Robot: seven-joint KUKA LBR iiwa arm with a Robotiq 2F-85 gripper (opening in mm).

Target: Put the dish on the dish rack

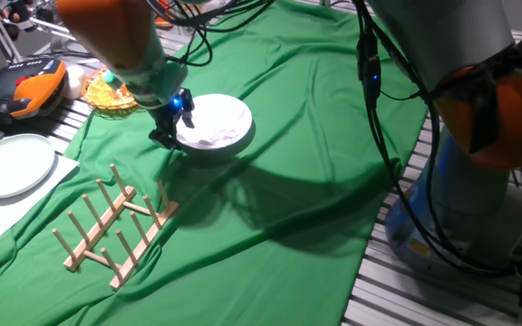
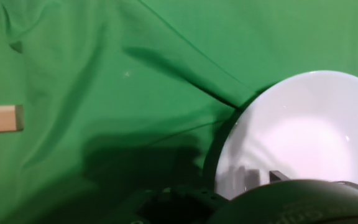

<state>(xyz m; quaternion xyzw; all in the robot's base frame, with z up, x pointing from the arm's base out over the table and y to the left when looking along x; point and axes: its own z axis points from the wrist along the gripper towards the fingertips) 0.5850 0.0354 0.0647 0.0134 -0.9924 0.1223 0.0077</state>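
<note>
Gripper is down at the near-left rim of the plain white round glossy dish, which sits flat on the green cloth. Honestly can't tell if the fingers are pinching the rim or just spread beside it, hand view only shows dark housing over the dish edge. Small light-wood folding peg rack lies on the cloth nearer the camera, well apart. Paler flat-rimmed plate off to the left.
</note>
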